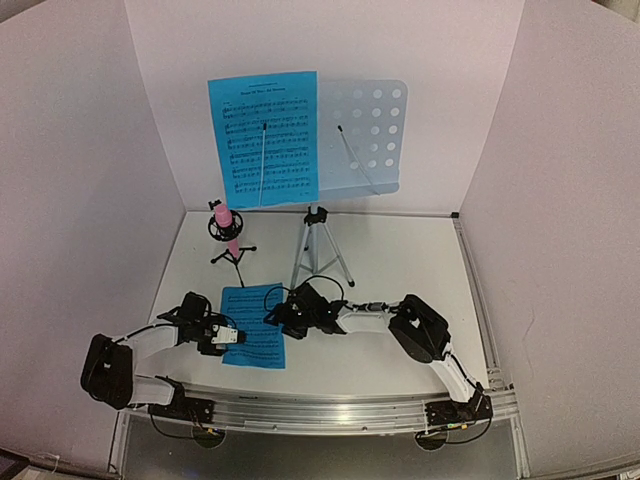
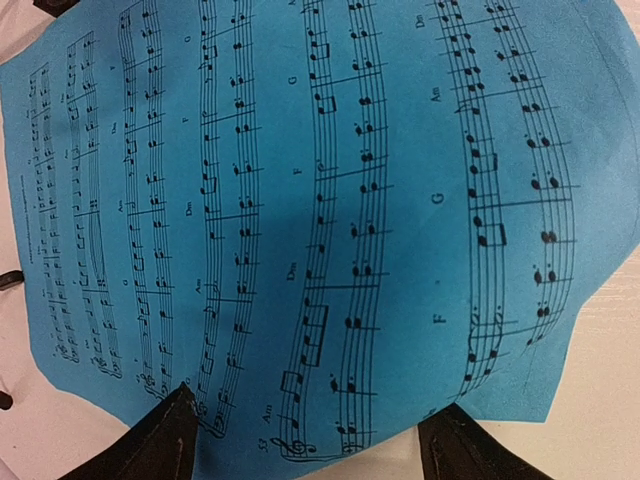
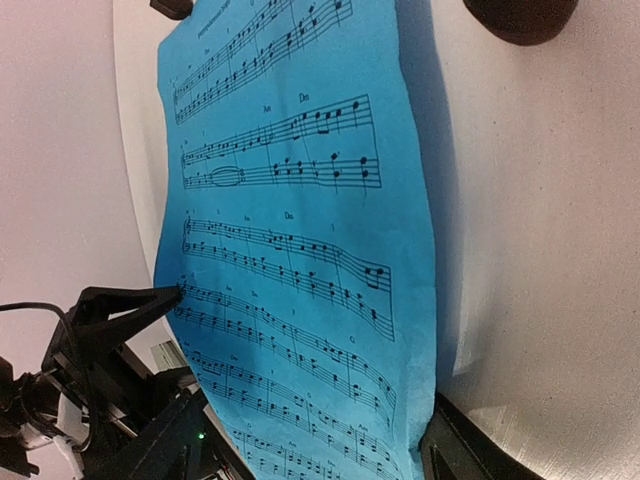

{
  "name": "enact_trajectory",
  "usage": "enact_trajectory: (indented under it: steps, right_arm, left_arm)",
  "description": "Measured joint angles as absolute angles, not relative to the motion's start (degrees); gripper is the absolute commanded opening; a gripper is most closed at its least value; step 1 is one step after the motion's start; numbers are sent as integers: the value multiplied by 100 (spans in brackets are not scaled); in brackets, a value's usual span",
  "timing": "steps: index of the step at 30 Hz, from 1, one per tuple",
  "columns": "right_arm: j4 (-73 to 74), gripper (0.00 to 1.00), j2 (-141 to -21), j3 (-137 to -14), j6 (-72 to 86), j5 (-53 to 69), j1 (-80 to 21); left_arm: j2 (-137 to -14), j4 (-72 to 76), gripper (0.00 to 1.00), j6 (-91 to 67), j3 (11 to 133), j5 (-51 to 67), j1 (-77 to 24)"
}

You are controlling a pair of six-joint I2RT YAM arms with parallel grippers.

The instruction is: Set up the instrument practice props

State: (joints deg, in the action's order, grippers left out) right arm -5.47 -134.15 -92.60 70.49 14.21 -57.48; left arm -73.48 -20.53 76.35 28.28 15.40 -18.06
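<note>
The pale blue-grey perforated stand desk (image 1: 368,135) stands on its silver tripod (image 1: 318,250) at the back. One blue music sheet (image 1: 262,138) rests on the desk's left half. A second blue sheet (image 1: 252,325) lies bowed on the table between my grippers. My left gripper (image 1: 228,337) is at its left edge and my right gripper (image 1: 276,316) at its right edge. In the left wrist view the sheet (image 2: 300,200) fills the frame, and the gripper (image 2: 315,445) is open, fingertips wide apart over its edge. In the right wrist view the gripper (image 3: 310,450) is open, its fingers either side of the sheet (image 3: 290,250).
A pink microphone (image 1: 225,218) on a small black tripod stands left of the music stand. White walls close in the back and both sides. A metal rail (image 1: 330,408) runs along the near table edge by the arm bases.
</note>
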Motion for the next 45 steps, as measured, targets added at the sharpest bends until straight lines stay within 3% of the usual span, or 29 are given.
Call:
enact_trajectory:
  steps: [7,13,19,26,33,40,42,45]
  right_arm:
    - [-992,61,-13415,-9001,7194,1508,-5723]
    - [-1138,67,-13390,-8911,7132,1496,-5704]
    - [-1151,66,-13349,-8879,6881,1447,-5623]
    - [-1007,61,-13513,-9189,6505,1355,-5489]
    - [-1070,43,-13641,-9273,6434,1449,-5487]
    - [-1137,7,-13668,-9167,6488,1507,-5465]
    - [-1133,0,-13668,-9115,6501,1507,-5452]
    - [-1135,0,-13668,-9069,6473,1522,-5440]
  left_arm:
    - [-7201,-2084,75,7832,2722,1630,-1806]
    - [-7202,-2099,71,7974,2718,1629,-1806]
    - [-7201,-2090,70,8259,2695,1672,-1806]
    - [-7206,-2091,69,8547,2689,1714,-1806]
    - [-7245,-2053,69,8571,2696,1748,-1806]
    - [-7256,-2027,71,8551,2698,1763,-1806]
    - [-7258,-2019,75,8530,2701,1761,-1806]
    - [-7258,-2006,88,8450,2733,1741,-1806]
